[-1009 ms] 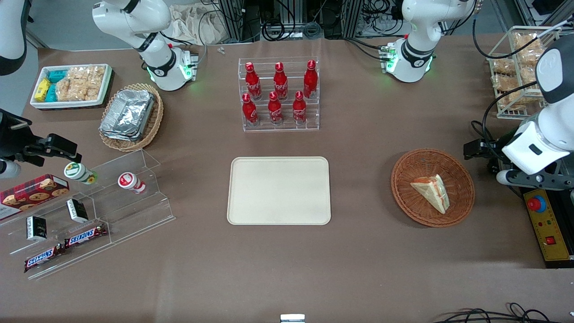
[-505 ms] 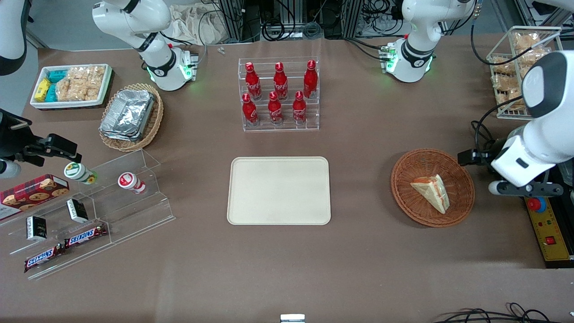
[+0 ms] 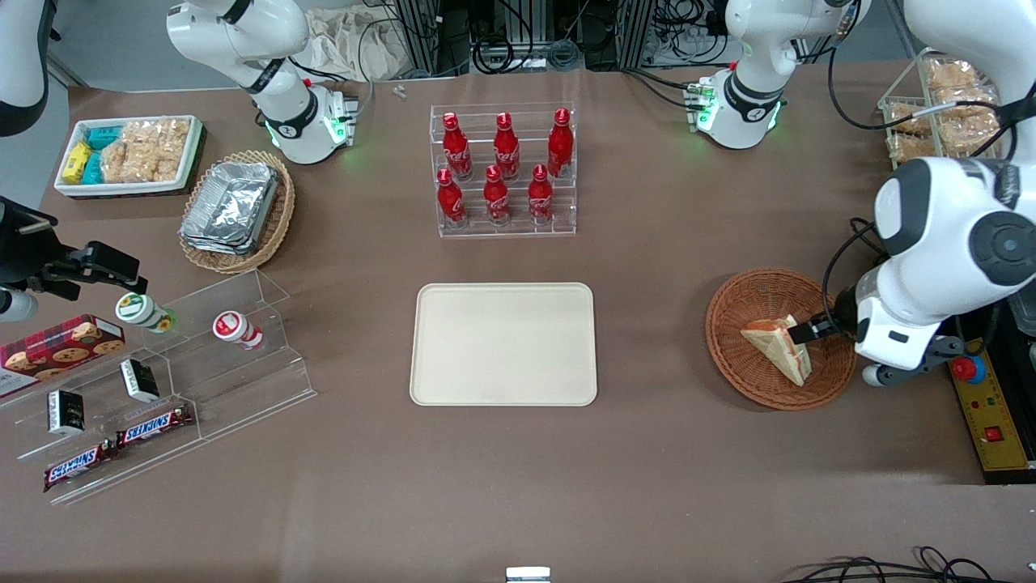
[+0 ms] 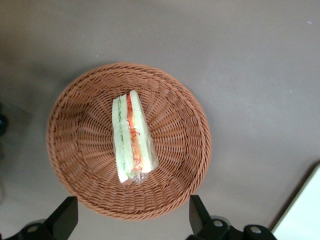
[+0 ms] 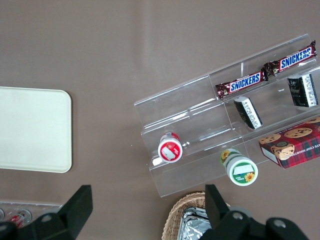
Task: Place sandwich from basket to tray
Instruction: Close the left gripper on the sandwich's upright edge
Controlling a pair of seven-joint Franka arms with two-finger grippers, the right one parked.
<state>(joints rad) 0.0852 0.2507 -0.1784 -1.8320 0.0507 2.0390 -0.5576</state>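
Sandwich lying in the round wicker basket, wedge tip toward 5 o'clock, gripper poised above it with fingers spread wide, nothing held, empty tray well apart at 9 o'clock.

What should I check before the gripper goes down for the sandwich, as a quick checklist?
1. Sandwich lies in the basket, untouched: ok.
2. Gripper open, fingers spread wider than the sandwich: ok.
3. Gripper above the basket: ok. In the left wrist view it sits roughly over the sandwich's middle: ok.
4. Fingers set to close across the sandwich's flat bread faces: ok, they appear to straddle its thin width.
5. Tray has nothing on it: ok.
6. Height left above the sandwich: cannot tell.
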